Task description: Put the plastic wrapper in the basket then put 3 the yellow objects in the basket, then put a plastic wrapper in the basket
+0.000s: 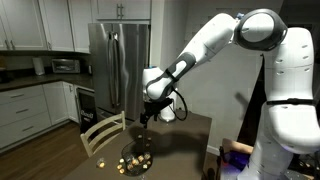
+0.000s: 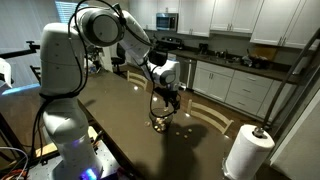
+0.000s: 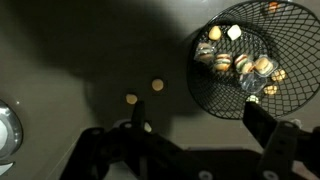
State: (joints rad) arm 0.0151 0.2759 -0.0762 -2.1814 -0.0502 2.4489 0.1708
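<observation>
Spread wide, the claw (image 3: 200,140) hangs over the dark brown tabletop (image 3: 60,60), its two black fingers well apart with nothing between them. At the far left edge of the wrist view a pale round thing (image 3: 5,128) peeks in, too cut off to identify. Two small yellow roundish pieces (image 3: 131,99) lie loose on the table near the left-hand finger, apart from each other. Further right sits the black round wire-mesh basket (image 3: 295,40), holding a heap of yellow and pale bits (image 3: 240,62).
</observation>
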